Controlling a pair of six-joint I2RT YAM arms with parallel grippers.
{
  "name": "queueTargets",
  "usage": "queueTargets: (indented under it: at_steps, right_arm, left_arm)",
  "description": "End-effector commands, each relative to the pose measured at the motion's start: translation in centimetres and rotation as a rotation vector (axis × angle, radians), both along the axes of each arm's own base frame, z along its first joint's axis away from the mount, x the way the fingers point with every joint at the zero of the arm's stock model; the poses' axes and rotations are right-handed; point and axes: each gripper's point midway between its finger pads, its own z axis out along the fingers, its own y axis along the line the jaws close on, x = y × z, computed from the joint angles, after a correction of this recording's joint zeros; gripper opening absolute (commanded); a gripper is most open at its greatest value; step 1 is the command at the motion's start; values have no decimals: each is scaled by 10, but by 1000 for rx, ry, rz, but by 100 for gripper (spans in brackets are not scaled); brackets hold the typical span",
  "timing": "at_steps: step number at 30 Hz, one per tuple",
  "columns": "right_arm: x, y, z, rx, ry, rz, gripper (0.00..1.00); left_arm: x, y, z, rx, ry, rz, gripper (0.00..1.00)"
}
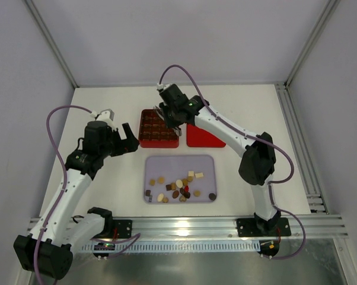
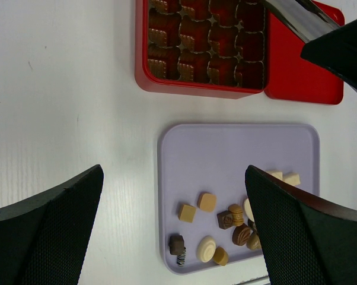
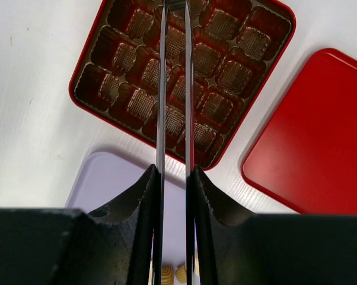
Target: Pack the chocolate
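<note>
The chocolates (image 1: pixel 177 187) lie loose in the near half of the pale lilac tray (image 1: pixel 166 163); they also show in the left wrist view (image 2: pixel 226 222). The red box (image 1: pixel 159 127) with brown grid compartments stands behind the tray, and the compartments I see in the right wrist view (image 3: pixel 184 71) look empty. My right gripper (image 1: pixel 172 116) (image 3: pixel 174 172) is shut on thin metal tweezers (image 3: pixel 161 89), whose blades reach over the box. I see nothing between the blades. My left gripper (image 1: pixel 122 139) (image 2: pixel 174 172) is open and empty, above the table at the tray's left side.
The flat red lid (image 1: pixel 203 135) lies right of the box, not touching it. White walls close in the table at the back and sides. An aluminium rail (image 1: pixel 184 225) runs along the near edge.
</note>
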Motion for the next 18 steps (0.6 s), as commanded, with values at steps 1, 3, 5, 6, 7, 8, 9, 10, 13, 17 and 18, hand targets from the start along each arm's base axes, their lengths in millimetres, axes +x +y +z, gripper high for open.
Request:
queueTargets:
  at_steps: [1,3,5,6,7,8,9,10,13,17,18]
  right_arm:
    - [17,9,22,17,-80,4,21]
    - [19,10,16,12,-76,3,21]
    - [20,12,10,5,-68,5,21]
    - [20,11,7,-2,-64,1,21]
    - [21,13,6,-3,-65,3,21]
    - [21,12,2,-8,-59,2,21]
    - [22,13,0,-10,-56,1,22]
    - [23,14,0,-7,-60,2,22]
    - [25,13,-7,-21,-51,0,26]
    - [25,14,-10,-28,-48,-3,29]
    - [25,14,-12,-28,-46,-3,31]
  left_arm:
    - [5,0,10,-2,-30,2,100]
    - [5,0,10,-3,-31,2,100]
    - [5,0,11,-2,-32,3,100]
    - [5,0,11,-3,-35,3,100]
    - [5,0,10,-2,-30,3,100]
    - [5,0,10,-2,-30,3,100]
    - [6,0,10,-2,-30,3,100]
    - [6,0,10,-2,-30,3,100]
    - [6,0,10,0,-29,4,100]
    - [6,0,10,0,-29,4,100]
    - [6,0,10,0,-29,4,100]
